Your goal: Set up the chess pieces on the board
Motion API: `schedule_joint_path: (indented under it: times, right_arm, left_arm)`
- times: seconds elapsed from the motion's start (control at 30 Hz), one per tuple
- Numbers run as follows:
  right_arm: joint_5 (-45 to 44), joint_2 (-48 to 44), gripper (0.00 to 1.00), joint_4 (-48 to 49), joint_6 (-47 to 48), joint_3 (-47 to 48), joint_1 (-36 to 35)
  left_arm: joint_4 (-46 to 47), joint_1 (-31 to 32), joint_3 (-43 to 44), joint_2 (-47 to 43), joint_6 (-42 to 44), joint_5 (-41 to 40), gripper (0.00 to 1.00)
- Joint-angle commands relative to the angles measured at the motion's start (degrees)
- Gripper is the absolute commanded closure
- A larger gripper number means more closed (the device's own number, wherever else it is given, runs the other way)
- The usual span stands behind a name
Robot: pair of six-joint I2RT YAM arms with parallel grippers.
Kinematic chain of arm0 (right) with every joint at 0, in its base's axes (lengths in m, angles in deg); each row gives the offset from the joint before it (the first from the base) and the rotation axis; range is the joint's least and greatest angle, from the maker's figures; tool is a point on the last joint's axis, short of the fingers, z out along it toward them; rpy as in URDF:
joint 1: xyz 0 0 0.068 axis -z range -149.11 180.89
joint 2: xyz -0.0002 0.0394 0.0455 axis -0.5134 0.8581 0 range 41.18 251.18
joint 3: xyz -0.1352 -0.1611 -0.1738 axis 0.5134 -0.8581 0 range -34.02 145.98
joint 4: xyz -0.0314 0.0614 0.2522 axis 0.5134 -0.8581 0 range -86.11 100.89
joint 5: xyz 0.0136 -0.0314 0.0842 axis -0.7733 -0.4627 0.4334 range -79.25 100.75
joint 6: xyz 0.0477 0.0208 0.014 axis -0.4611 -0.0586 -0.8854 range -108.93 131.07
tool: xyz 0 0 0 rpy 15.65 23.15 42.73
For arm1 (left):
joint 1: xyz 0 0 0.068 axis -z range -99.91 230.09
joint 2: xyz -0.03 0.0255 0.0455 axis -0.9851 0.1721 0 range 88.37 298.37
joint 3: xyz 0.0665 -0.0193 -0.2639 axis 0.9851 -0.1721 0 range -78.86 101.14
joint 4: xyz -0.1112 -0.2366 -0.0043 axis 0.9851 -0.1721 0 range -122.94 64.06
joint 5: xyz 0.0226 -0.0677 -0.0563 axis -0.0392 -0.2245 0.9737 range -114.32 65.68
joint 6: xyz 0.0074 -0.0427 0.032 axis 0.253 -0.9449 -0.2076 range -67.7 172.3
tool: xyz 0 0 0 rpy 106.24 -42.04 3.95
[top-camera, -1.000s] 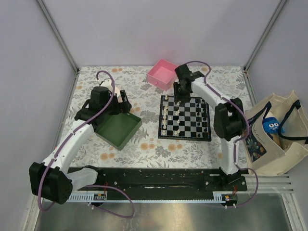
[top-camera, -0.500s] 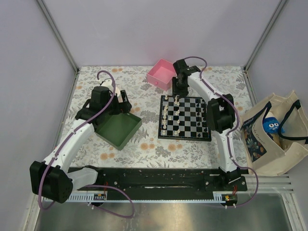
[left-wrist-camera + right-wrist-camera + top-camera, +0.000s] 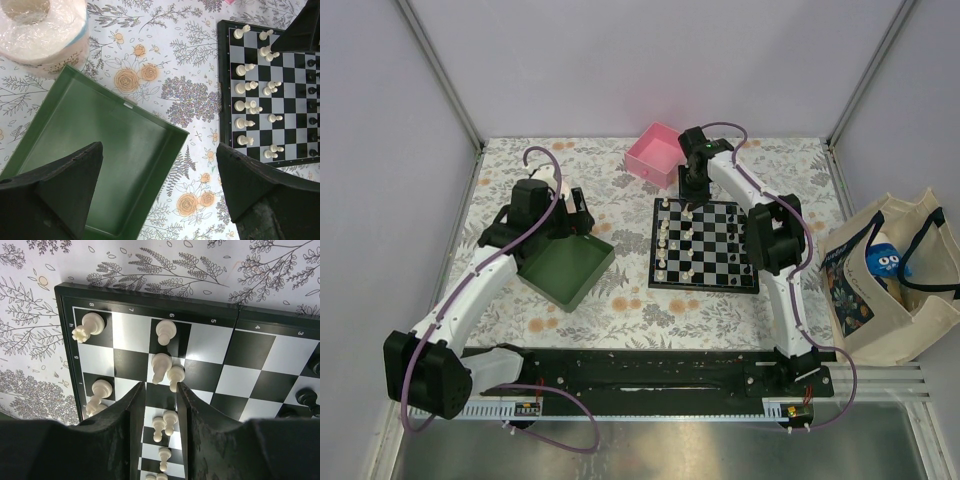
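The board [image 3: 703, 288] lies at the table's middle right. Cream-white chess pieces [image 3: 672, 240] stand in its three left columns and black ones [image 3: 745, 240] on its right side. My right gripper [image 3: 691, 196] hovers over the board's far left part. In the right wrist view its fingers [image 3: 161, 384] stand a narrow gap apart with nothing gripped, and two leaning cream pieces [image 3: 161, 366] sit just past the tips. My left gripper [image 3: 159, 150] hangs wide open and empty over the right corner of the green tray [image 3: 100, 150]. The board [image 3: 223, 100] shows at its right.
A pink box [image 3: 657, 152] stands just beyond the board's far left corner. A wrapped paper roll [image 3: 42, 30] sits behind the green tray [image 3: 565, 268]. A tote bag [image 3: 890, 275] rests outside the table's right edge. Grey walls close three sides.
My right arm has swung in so the gripper sits nearer the board's far left corner, and its jaws have narrowed a little. The left arm has not moved.
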Motion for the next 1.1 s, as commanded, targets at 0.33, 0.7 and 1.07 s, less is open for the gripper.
schedule_joint_path:
  times: [0.33,0.7,1.07]
  right_arm:
    - [2.1,1.6,0.66,-1.1,0.1,3.5,0.0]
    - [1.4,3.0,0.68,-1.6,0.2,5.0,-0.2]
    - [2.7,1.9,0.85,-0.8,-0.4,5.4,-0.2]
  left_arm:
    - [2.8,0.0,0.2,0.2,0.2,0.6,0.01]
    - [2.8,0.0,0.0,-0.2,0.1,1.3,0.01]
    - [2.8,0.1,0.1,0.1,0.1,1.3,0.01]
